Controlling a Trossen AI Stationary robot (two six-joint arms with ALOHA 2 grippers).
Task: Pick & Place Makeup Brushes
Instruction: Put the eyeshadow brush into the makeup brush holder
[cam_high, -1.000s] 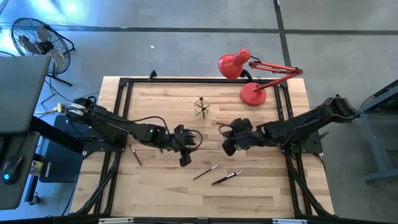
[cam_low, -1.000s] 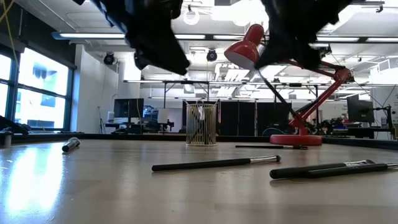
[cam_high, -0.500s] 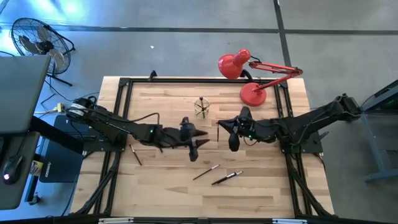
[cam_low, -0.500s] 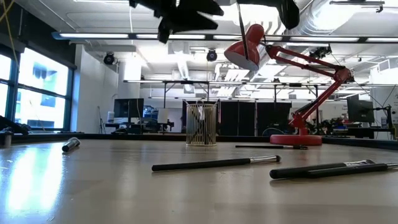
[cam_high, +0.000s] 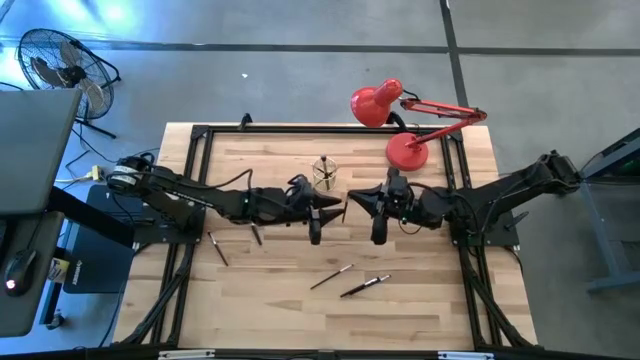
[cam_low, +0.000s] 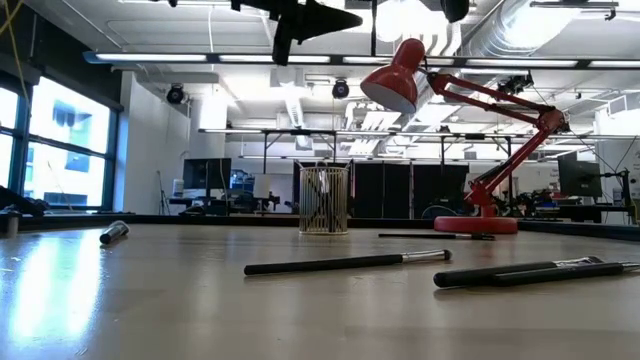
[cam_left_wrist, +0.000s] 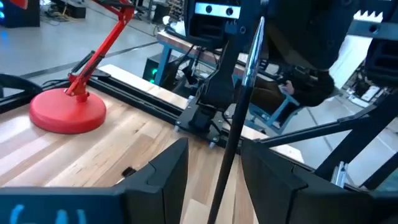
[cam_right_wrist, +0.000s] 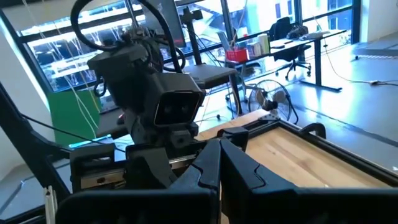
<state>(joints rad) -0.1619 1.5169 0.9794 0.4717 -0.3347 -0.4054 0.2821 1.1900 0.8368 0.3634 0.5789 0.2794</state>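
**Mid-air handover: brush hanging between two claws**

I have both arms meeting above the middle of the tabletop (cam_high: 250, 300), close to the small see-through cup (cam_high: 324, 173) that stands toward the edge with the red desk lamp (cam_high: 406, 150). The right claw (cam_right_wrist: 217, 163) is pinched closed, and from it a thin dark makeup brush (cam_left_wrist: 239, 99) hangs nearly upright, well clear of the wood. The left claw (cam_left_wrist: 216, 168) is spread open with that brush standing in the gap between its fingers (cam_left_wrist: 166, 171), touching neither as far as I can tell.

The other loose brushes lie flat: three (cam_high: 331, 277) toward the near edge at the middle, two on the left side, and one seen from the low view lying near the lamp's base (cam_low: 436, 236).

My worry is the exchange itself. The handle is slim and smooth-looking, so if I close the left claw off-centre it may pivot or squirt out sideways. If the right claw lets go before the left has a firm hold, the brush drops and could roll toward the edge. Closing while the arms are misaligned could also bend it or knock the two claws together. The cup is close enough that a careless swing of the left arm might tip it.
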